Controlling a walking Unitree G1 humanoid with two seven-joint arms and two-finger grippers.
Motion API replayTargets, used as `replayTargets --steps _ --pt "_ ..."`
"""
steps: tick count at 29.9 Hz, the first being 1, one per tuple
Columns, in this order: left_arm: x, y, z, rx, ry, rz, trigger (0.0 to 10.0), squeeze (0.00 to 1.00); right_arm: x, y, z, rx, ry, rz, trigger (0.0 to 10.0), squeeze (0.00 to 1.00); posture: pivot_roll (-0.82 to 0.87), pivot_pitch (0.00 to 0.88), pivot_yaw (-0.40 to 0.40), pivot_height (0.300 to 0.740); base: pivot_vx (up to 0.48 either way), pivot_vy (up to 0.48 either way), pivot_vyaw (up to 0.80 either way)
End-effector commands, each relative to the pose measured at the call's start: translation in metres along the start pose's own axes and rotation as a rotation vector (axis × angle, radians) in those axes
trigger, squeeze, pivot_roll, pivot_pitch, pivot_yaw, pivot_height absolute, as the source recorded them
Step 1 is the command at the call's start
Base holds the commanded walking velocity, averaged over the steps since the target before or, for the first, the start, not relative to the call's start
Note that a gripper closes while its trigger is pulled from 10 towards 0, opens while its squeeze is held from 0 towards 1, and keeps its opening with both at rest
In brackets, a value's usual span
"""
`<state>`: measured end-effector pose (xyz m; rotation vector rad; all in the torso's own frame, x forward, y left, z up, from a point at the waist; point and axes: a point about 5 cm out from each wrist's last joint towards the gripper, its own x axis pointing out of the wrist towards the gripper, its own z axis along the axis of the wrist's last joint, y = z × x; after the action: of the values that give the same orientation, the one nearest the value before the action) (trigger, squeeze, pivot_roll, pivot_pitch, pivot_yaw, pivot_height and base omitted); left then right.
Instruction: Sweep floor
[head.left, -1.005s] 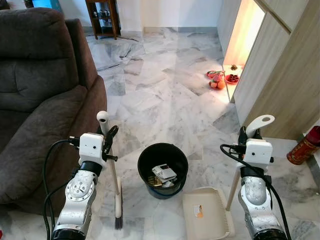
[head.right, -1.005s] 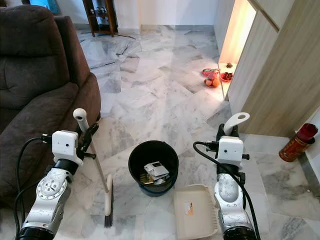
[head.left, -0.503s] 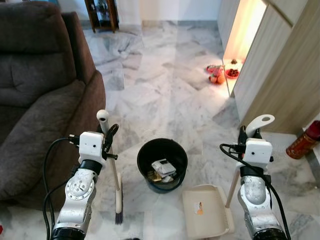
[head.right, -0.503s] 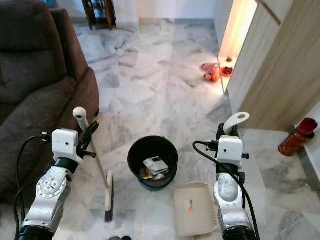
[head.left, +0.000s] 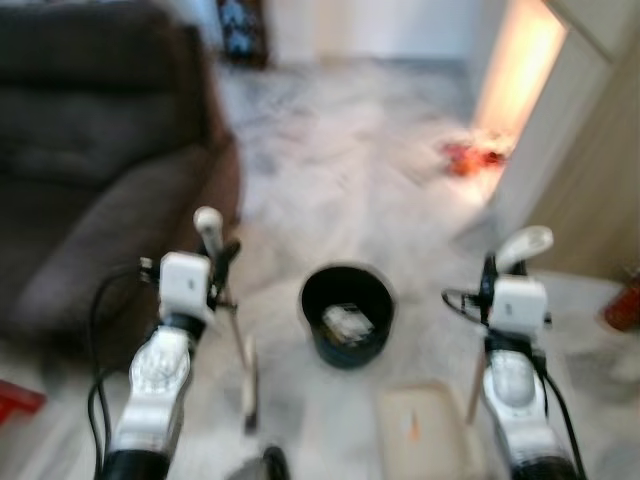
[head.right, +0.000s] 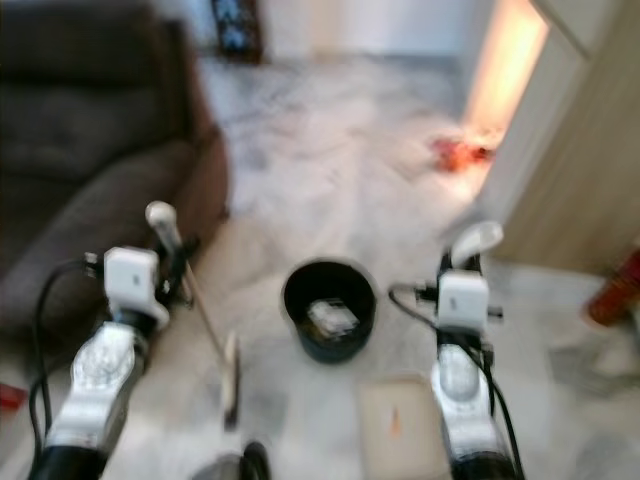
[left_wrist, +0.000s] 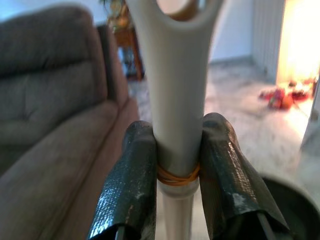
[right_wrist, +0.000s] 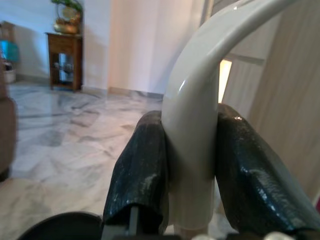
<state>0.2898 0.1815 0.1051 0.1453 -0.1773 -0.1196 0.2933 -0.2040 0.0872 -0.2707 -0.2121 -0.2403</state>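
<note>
My left gripper (left_wrist: 176, 175) was clamped on the cream plastic broom handle (left_wrist: 175, 100), my right gripper (right_wrist: 190, 175) on the cream dustpan handle (right_wrist: 197, 125). With litter in the round black bin (head.left: 347, 312), I judged sweeping nearly finished.

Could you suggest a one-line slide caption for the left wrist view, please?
Left gripper clamps the pale broom handle, brown sofa behind.

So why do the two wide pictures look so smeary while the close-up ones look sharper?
Both eye views are motion-blurred; the black bin and sofa are soft. The left wrist view shows the broom handle crisply between its fingers, background hazy. The right wrist view shows the dustpan handle sharp, with bright glare behind.
</note>
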Motion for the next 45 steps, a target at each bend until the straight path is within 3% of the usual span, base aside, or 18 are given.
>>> replayTargets --steps 1,10,37,45 --pt "0.0103 0.0023 0.0164 0.022 -0.07 -0.004 10.0 0.0 0.0043 -0.0008 0.0073 0.017 -0.037 -0.015 10.0 0.0 -0.05 0.062 0.04 0.74 -0.262 0.0 0.0" --pt "0.0107 0.0016 0.0157 0.02 -0.071 -0.004 10.0 0.0 0.0046 -0.0005 0.0069 0.013 -0.037 -0.013 10.0 0.0 -0.05 0.048 0.038 0.74 -0.265 0.0 0.0" --pt "0.0117 0.0006 0.0125 0.028 -0.053 -0.005 10.0 0.0 0.0092 0.0039 0.0116 0.071 -0.038 -0.004 10.0 0.0 0.0 0.056 0.031 0.74 0.0 0.0 0.0" --pt "0.0125 0.0004 0.0119 0.03 -0.048 -0.005 10.0 0.0 0.0094 0.0043 0.0103 0.075 -0.022 0.001 10.0 0.0 0.0 0.067 0.031 0.74 0.0 0.0 -0.8"
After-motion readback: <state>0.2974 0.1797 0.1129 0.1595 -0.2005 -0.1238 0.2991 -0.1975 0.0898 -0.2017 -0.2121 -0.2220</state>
